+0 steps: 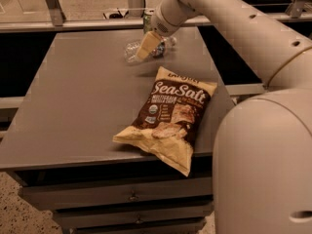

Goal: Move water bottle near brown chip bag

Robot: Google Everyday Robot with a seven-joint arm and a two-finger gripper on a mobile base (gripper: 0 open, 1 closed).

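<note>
The water bottle (pixel 130 51), clear and ribbed, lies on its side at the back of the grey table (pixel 73 96). My gripper (pixel 147 46) reaches down from the upper right and sits over the bottle's middle, covering part of it. The brown chip bag (pixel 170 113), with "Sea Salt" lettering and pale yellow edges, lies flat at the table's front right, well in front of the bottle.
A green drink can (pixel 146 17) stands at the table's back edge, mostly hidden behind my arm (pixel 229 18). The arm's large shell (pixel 268 165) fills the lower right. Drawers (pixel 131 196) sit under the table top. A rail runs behind the table.
</note>
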